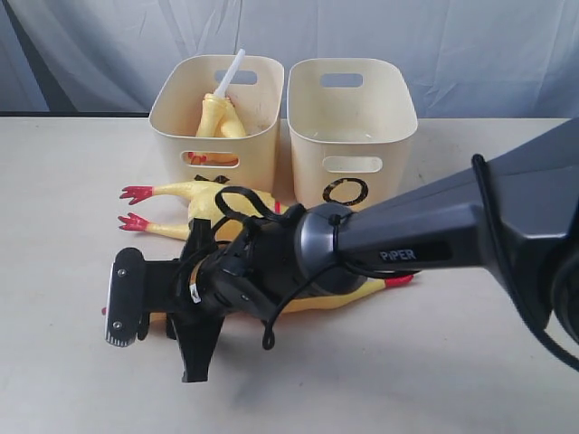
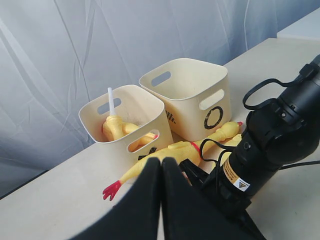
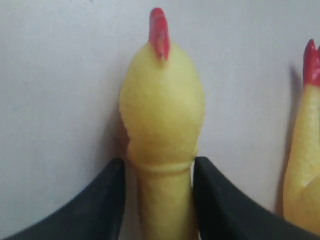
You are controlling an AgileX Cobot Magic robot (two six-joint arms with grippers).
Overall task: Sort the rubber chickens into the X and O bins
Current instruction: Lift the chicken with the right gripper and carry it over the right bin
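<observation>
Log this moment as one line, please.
right gripper: open, astride neck of chicken on table | left gripper: shut, empty | X bin: tube chicken inside | O bin: nothing seen inside

Left pincer [image 2: 161,164] with fingers pressed together, on the far side two cream tubs side by side on the worktop [image 2: 55,200] — the O bin [image 2: 200,95] and a neighbouring bin [image 2: 100,131] holding a small rubber chicken [image 2: 119,129] with a white tube — a large chicken [image 2: 167,152] lying before them, a black arm [image 2: 280,135] close by.
</observation>
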